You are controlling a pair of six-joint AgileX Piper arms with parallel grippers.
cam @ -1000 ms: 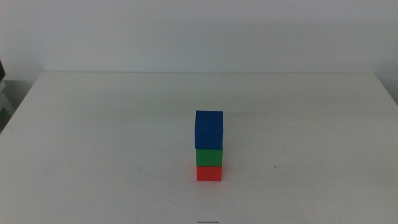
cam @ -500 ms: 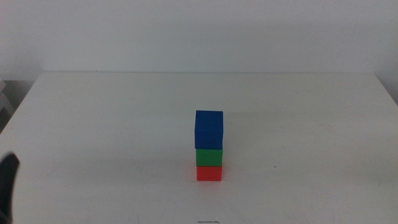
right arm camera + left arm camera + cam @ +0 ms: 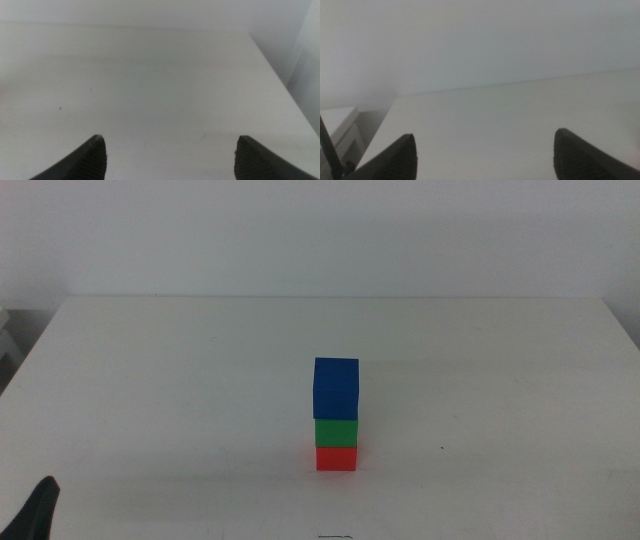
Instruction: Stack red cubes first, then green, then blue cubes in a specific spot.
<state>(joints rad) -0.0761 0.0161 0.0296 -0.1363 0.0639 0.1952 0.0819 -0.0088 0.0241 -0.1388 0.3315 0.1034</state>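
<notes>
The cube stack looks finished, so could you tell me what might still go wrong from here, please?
1. The blue cube tops a narrow tower on the green cube and red cube; a table bump could topple it.
2. The left hand, open, sits at the table's near-left corner; a sweep inward might strike the tower.
</notes>
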